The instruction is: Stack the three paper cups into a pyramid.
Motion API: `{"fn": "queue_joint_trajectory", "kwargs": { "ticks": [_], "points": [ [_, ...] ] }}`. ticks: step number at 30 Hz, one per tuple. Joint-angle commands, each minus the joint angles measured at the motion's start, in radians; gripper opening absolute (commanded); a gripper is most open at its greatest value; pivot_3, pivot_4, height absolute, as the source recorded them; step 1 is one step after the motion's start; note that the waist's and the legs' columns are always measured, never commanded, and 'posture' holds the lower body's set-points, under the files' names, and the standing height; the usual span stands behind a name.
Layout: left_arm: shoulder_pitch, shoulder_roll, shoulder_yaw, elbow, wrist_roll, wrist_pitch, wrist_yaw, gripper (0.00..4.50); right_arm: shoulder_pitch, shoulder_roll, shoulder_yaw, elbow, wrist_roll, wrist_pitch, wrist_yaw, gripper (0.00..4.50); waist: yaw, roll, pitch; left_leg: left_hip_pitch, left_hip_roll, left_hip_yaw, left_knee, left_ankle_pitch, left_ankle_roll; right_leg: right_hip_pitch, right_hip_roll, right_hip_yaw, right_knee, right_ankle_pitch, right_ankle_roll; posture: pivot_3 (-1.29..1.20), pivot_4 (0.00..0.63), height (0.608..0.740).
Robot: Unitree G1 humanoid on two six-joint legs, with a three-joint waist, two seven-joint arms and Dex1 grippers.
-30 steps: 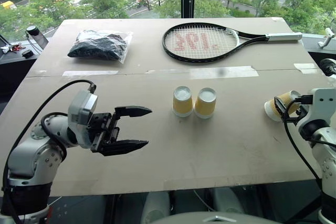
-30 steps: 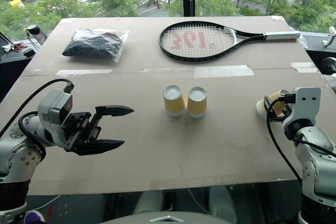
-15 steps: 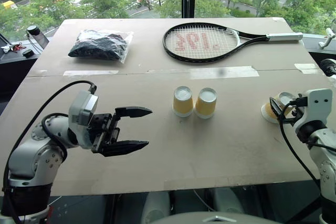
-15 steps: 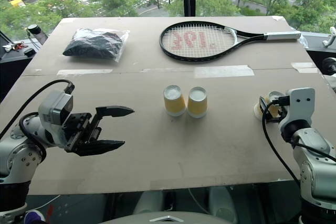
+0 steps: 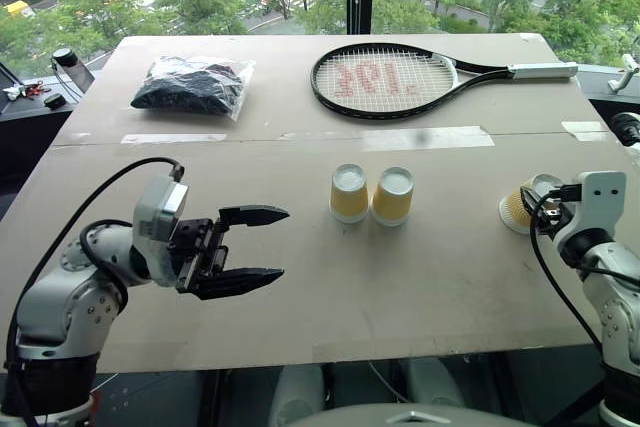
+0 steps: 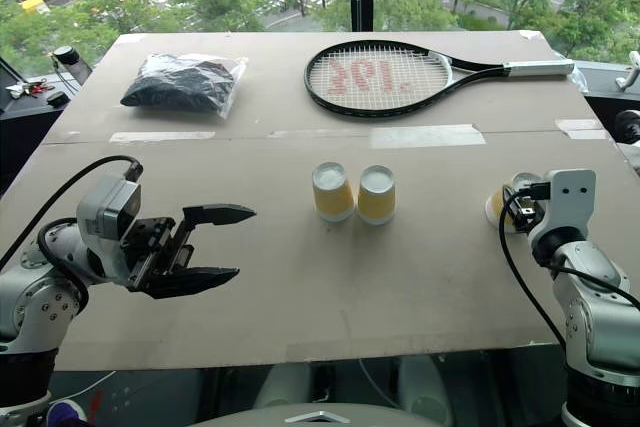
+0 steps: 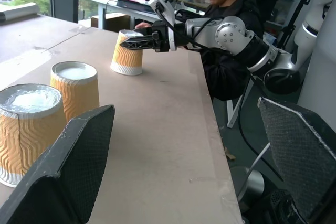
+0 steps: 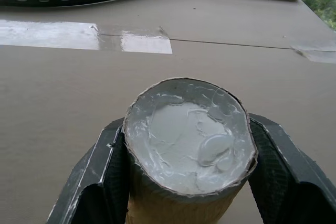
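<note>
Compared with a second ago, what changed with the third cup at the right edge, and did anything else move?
The third cup was lying on its side a second ago; it now stands base-up on the table, and the right gripper has shut on it. The left gripper stayed open and in place. The two middle cups, the tennis racket and the black bag stayed put.

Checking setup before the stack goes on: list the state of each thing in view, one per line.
Middle pair of cups: upside down, side by side on the table.
Third cup: upside down near the right edge, clamped.
Right gripper: shut on third cup.
Left gripper: open, empty.
Tennis racket: lying flat.
Plastic bag: lying flat, dark contents.
</note>
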Motion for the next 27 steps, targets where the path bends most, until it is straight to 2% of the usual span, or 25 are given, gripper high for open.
{"fn": "queue_joint_trajectory", "kwargs": {
  "ticks": [1,5,9,12,15,23,27],
  "points": [
    [0.017,-0.053,0.071,-0.004,-0.040,-0.001,0.091,4.50,-0.042,-0.042,0.002,-0.098,0.089,-0.008,0.087,2.24,0.000,0.000,0.000,0.000,0.000,0.000,0.000,0.000,0.000,0.000,0.000,0.000,0.000,0.000,0.000,0.00,0.150,0.740],
    [0.065,-0.097,0.122,-0.001,-0.021,-0.025,0.145,4.50,-0.134,-0.096,0.043,-0.184,0.206,0.057,0.163,2.24,-0.012,0.001,0.001,0.001,0.001,0.000,0.000,0.000,0.000,0.000,0.001,0.001,0.000,0.000,0.000,0.00,0.150,0.740],
    [0.151,-0.154,0.179,0.010,0.037,-0.146,0.144,4.50,-0.351,-0.136,0.095,-0.209,0.335,0.182,0.168,2.24,-0.014,0.001,0.001,0.000,0.001,0.000,0.000,0.000,0.000,0.000,0.000,0.001,0.000,0.000,0.000,0.00,0.150,0.740],
    [0.204,-0.153,0.229,0.006,-0.049,-0.106,0.099,4.50,-0.505,-0.155,0.142,-0.183,0.403,0.270,0.171,2.24,-0.014,0.001,0.001,0.000,0.001,0.000,0.000,0.000,0.000,0.000,-0.001,0.000,0.000,0.000,0.000,0.00,0.150,0.740],
    [0.241,-0.142,0.268,-0.003,-0.076,-0.095,0.079,4.50,-0.623,-0.163,0.198,-0.156,0.445,0.331,0.176,2.24,-0.009,0.001,0.001,0.000,0.001,-0.001,0.000,0.000,0.000,-0.001,-0.001,-0.001,0.000,0.000,0.000,0.00,0.150,0.740],
    [0.316,-0.164,0.310,-0.029,-0.083,-0.113,0.079,4.50,-0.720,-0.142,0.407,-0.081,0.363,0.310,0.198,2.24,-0.002,0.000,0.001,-0.001,0.000,-0.001,0.000,0.000,0.001,-0.001,-0.003,-0.002,-0.001,0.000,0.000,0.00,0.150,0.740],
    [0.329,-0.167,0.329,-0.035,-0.083,-0.122,0.081,4.50,-0.725,-0.119,0.457,-0.051,0.320,0.291,0.196,2.24,-0.003,0.000,0.000,-0.001,0.001,-0.001,0.000,0.000,0.001,-0.002,-0.002,-0.002,0.000,0.000,-0.001,0.00,0.150,0.740]
  ]
}}
